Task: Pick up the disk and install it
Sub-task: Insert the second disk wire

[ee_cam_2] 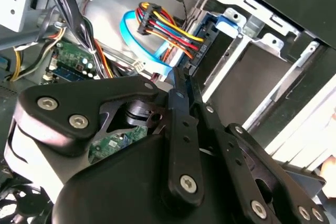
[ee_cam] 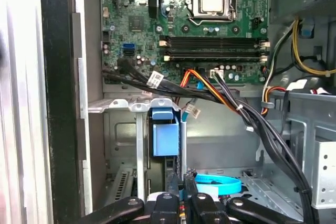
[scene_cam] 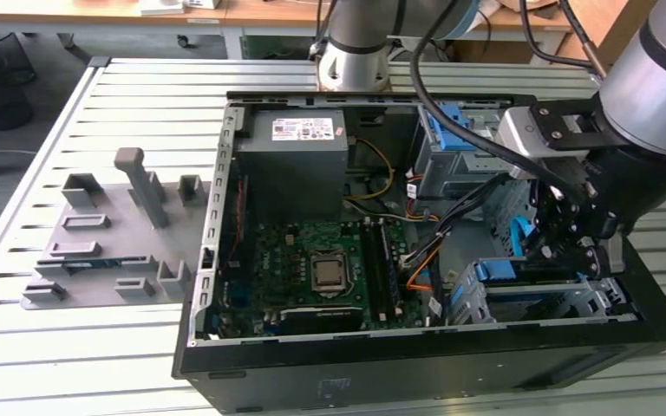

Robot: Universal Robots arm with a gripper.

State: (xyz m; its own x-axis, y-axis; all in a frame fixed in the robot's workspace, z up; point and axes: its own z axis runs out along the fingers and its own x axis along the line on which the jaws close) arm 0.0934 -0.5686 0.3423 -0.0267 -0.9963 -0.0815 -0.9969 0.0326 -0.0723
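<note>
Showing what, pls?

Me: Open PC case [scene_cam: 212,260] lying flat on a slatted metal table [scene_cam: 79,347], motherboard [scene_cam: 310,260] facing up. My arm reaches into the case at its front corner, on the exterior view's right. My gripper [ee_cam_2: 181,77] hangs just above the drive cage [scene_cam: 588,299] there.

Asker: Gripper state?

Me: In the second wrist view the fingers [ee_cam_2: 178,129] are drawn together to a narrow tip. I see nothing btwn them, so I'd call it empty.

Asker: And the disk?

Me: The disk [ee_cam: 164,137] sits inside the cage. In the first wrist view its blue carrier stands upright in a slot, close to the tip, just inside the cage's front rail. I can't tell if the tip touches it. In the exterior view the same blue shows in that front corner.

Asker: Which step, then?

Me: My guess is the tail end of the install: disk already in its bay, not carried. Whether it's fully seated isn't visible.

Asker: What would a further move need?

Me: Care, imo. A flat blue cable [ee_cam: 218,186] lies right beside the tip, and a thick black wire bundle [ee_cam: 247,114] runs past the cage's inner end. Any push should run straight along the slot, and any motion near the tip should stay clear of those wires so nothing snags.
</note>
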